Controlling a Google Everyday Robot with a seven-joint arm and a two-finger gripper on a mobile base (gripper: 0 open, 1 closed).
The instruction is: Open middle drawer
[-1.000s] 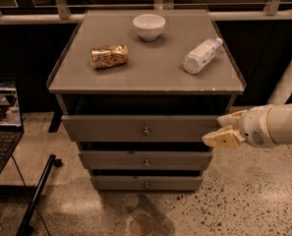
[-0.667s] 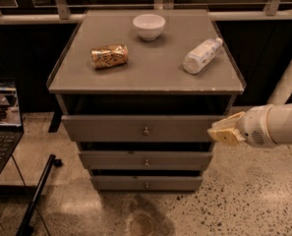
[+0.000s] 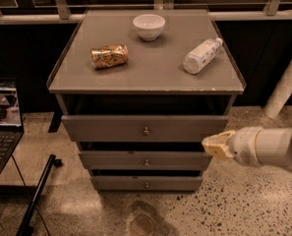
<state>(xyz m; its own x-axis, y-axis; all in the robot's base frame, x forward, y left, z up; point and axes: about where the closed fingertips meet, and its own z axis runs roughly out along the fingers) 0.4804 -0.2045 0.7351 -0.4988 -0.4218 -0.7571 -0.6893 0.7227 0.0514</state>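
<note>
The grey cabinet has three drawers. The middle drawer (image 3: 116, 160) is a low flat front panel with a small round metal knob (image 3: 146, 162) at its centre, between the taller top drawer (image 3: 106, 128) and the narrower bottom drawer (image 3: 116, 183). My gripper (image 3: 215, 145), tan-tipped on a white arm, comes in from the right. It hovers by the right end of the cabinet front, between the top and middle drawer levels and well right of the middle knob. It holds nothing that I can see.
On the cabinet top (image 3: 150, 75) lie a white bowl (image 3: 149, 26), a gold can and a white bottle (image 3: 201, 56), both on their sides. A laptop (image 3: 2, 127) sits at the left, a dark pole (image 3: 37, 195) on the floor, and a white post (image 3: 285, 85) at the right.
My gripper has dropped from the top drawer's level toward the middle drawer's level, staying at the cabinet's right end. The drawers and the things on top have not moved.
</note>
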